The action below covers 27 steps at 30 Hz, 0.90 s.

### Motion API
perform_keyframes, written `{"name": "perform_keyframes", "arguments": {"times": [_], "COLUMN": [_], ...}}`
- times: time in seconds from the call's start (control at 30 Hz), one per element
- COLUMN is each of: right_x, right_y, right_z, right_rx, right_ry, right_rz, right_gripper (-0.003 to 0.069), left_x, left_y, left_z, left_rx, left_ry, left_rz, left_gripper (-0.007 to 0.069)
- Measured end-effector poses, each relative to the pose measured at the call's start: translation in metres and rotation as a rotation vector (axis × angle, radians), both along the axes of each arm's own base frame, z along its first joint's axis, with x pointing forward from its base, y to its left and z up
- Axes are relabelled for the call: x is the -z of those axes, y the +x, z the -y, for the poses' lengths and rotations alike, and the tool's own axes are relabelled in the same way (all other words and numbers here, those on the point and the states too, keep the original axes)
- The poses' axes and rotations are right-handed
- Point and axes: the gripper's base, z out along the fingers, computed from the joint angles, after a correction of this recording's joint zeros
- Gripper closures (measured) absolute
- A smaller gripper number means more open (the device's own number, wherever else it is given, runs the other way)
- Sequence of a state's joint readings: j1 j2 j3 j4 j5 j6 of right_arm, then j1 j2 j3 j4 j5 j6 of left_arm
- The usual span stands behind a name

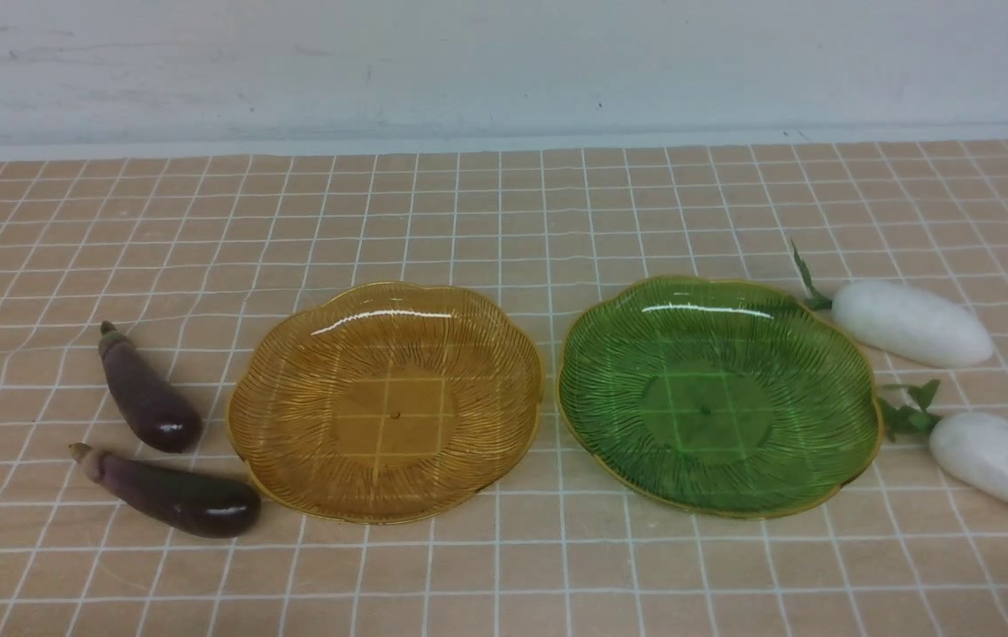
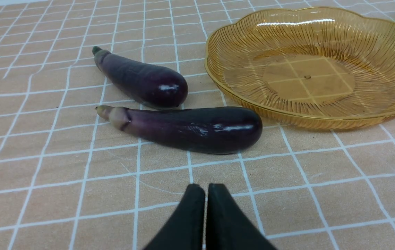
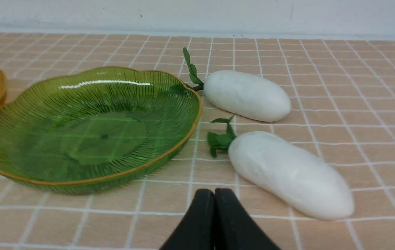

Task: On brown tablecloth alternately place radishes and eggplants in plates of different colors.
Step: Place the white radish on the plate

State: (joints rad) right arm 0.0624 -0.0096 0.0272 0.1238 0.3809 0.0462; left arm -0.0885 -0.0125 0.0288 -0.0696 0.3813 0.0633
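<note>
On the brown tablecloth point(image 1: 504, 221) the amber plate point(image 1: 291, 460) and the green plate point(image 1: 849, 380) stand side by side, both empty. Two eggplants point(image 1: 150, 398) point(image 1: 172, 494) lie left of the amber plate. Two radishes point(image 1: 911, 323) point(image 1: 1004, 464) lie right of the green plate. Neither gripper shows in the front view. My left gripper point(image 2: 205, 189) is shut and empty, a short way from the nearer eggplant point(image 2: 194, 128). My right gripper point(image 3: 214, 192) is shut and empty, beside the nearer radish point(image 3: 287, 173) and the green plate point(image 3: 169, 152).
A white wall point(image 1: 504, 62) runs along the far edge of the cloth. The cloth is slightly wrinkled at the left. The farther eggplant point(image 2: 142, 78) and the amber plate point(image 2: 218, 80) show in the left wrist view, the farther radish point(image 3: 247, 95) in the right wrist view.
</note>
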Motion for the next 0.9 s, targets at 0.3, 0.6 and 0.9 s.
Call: {"name": "perform_keyframes", "arguments": {"times": [0.3,0.6,0.9], "right_x": [-0.014,-0.090,-0.100], "right_y": [0.001,-0.007,0.074], "right_z": [-0.009,-0.014,0.002], "right_rx": [0.028,-0.107,0.046], "right_ry": [0.834,0.466,-0.111], "right_rz": [0.026,0.125,-0.701], "right_gripper": [0.0675,0.0672,0.0664], "left_x": [0.000,0.000,0.000], "left_y": [0.000,0.000,0.000], "left_z": [0.000,0.000,0.000], "left_rx": [0.000,0.000,0.000], "left_ry": [0.001,0.001,0.001], "left_rz": [0.000,0.000,0.000], "left_gripper": [0.0628,0.0628,0.0628]}}
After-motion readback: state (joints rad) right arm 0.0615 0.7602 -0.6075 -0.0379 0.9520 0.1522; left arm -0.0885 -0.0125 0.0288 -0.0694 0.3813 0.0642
